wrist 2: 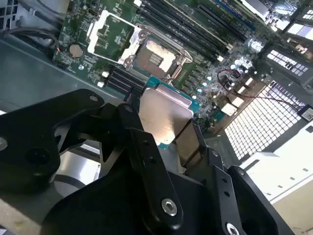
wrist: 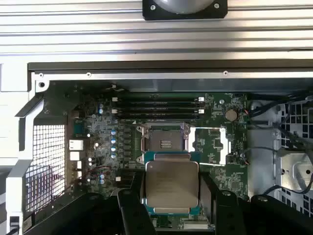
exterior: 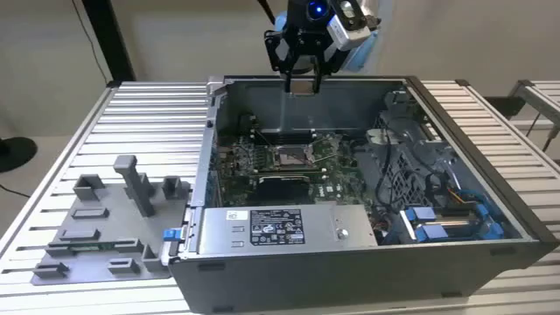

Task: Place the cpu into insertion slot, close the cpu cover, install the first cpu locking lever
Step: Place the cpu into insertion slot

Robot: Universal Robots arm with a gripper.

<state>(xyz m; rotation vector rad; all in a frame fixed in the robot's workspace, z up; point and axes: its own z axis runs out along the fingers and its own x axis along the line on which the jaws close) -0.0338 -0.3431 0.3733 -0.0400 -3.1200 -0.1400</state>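
My gripper [exterior: 302, 77] hangs above the open computer case, over the motherboard, shut on the cpu [exterior: 302, 86]. In both wrist views the cpu [wrist: 172, 185] [wrist 2: 164, 115] shows its silvery-grey top with a green edge, clamped between the black fingers [wrist: 131, 200]. Below it on the green motherboard lies the insertion slot [wrist: 165, 142] [wrist 2: 154, 56] [exterior: 290, 155], uncovered, with its dark pin field showing. The cpu cover [wrist: 210, 145] [wrist 2: 111, 32], a thin silvery frame, is swung open and lies flat beside the slot. The cpu is well above the slot, not touching it.
The case walls [exterior: 210, 151] surround the motherboard. A metal power supply box [exterior: 280, 230] sits at the near side, with cables and blue connectors [exterior: 442, 223] on the exterior view's right. Memory slots [wrist: 156, 105] run beside the socket. A grey fixture tray [exterior: 105, 230] lies outside the case.
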